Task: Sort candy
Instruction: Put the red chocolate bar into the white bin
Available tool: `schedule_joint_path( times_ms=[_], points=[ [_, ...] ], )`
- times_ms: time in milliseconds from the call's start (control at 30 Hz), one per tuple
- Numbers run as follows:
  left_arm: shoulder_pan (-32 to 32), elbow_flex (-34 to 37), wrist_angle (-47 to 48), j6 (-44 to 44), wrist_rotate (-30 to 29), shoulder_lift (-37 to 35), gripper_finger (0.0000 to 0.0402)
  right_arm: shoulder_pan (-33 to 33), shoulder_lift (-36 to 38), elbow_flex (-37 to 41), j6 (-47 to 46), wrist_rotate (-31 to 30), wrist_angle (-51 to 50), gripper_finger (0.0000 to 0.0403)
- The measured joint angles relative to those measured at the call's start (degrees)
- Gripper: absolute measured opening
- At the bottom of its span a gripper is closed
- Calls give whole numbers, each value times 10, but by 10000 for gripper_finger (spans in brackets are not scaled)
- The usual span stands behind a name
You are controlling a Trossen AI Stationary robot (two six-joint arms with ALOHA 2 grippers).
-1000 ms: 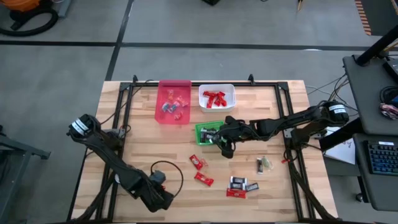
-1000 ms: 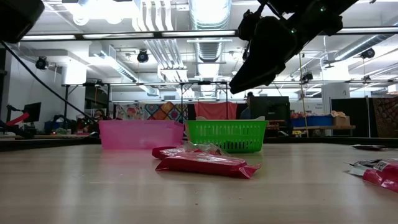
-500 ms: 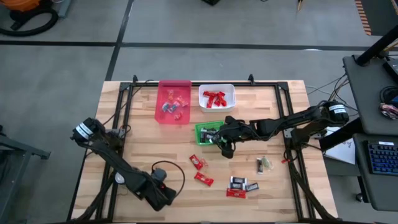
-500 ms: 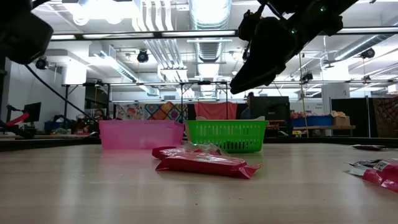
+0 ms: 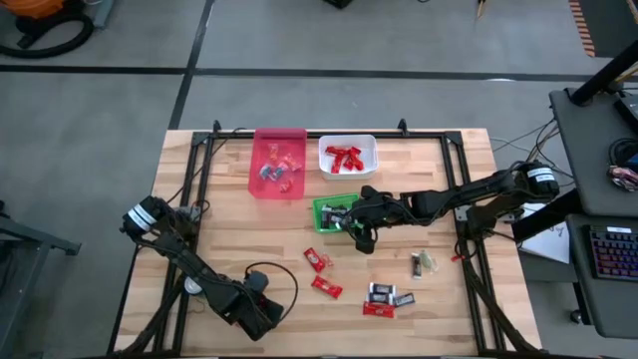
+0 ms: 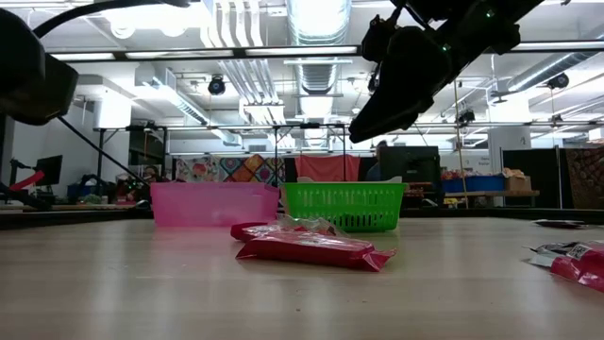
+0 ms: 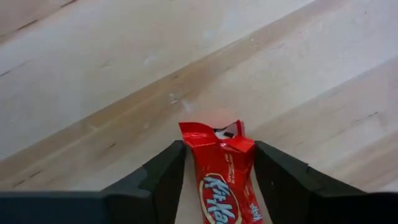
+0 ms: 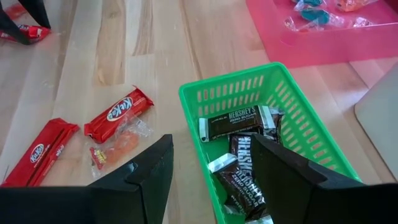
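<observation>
A: Start at the left of the overhead picture. What's the left gripper point(image 5: 261, 321) doing?

B: It sits low in the lower left of the table point(image 5: 449, 314). In its wrist picture a red Kit Kat point(image 7: 225, 183) lies between the two dark fingers point(image 7: 158, 180), which stand a little wider than the bar. Whether they press on it I cannot tell.

A: And the containers, going rightward?

B: First the pink bin point(image 5: 278, 163) at upper centre, holding a few small sweets in clear, red and blue-grey wrappers. Just right of it is the white bin point(image 5: 348, 157) with a cluster of red-wrapped candies point(image 5: 344, 157). Below the two, near the middle, is the green basket point(image 5: 324, 211); the right wrist picture shows dark Hershey's bars point(image 8: 235, 121) in it, silver at the ends.

A: The right gripper point(image 5: 362, 237)?

B: At the basket's right edge, just above it. Its fingers point(image 8: 149, 168) are spread apart with nothing between them.

A: What's still loose on the wood?

B: Centre of the table: two red Kit Kats point(image 5: 317, 260) and a clear-wrapped orange sweet point(image 8: 117, 145) beside them. Lower right: a red piece and three dark bars point(image 5: 381, 292) close together, then one dark upright piece point(image 5: 417, 264) with a pale wrapper point(image 5: 429, 261) touching it.
</observation>
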State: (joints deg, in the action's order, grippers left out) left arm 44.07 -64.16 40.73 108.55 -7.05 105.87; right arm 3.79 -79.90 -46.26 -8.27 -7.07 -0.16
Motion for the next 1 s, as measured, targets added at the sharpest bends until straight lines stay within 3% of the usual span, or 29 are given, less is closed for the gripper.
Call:
schedule_joint_path(
  times_ms=[367, 533, 733, 1000],
  points=[
    [-1, 0, -5, -28, -2, -5, 55, 1, 0, 0, 3, 0, 0, 203],
    [-13, 2, 15, -70, -10, -33, 38, 1, 0, 0, 34, 0, 9, 203],
    [-62, 2, 2, -201, -88, -115, 37, 19, 10, 0, 38, 0, 9, 203],
    [-173, 2, -44, -470, -170, -245, 36, 83, 30, 5, 33, -6, 4, 203]
  ],
)
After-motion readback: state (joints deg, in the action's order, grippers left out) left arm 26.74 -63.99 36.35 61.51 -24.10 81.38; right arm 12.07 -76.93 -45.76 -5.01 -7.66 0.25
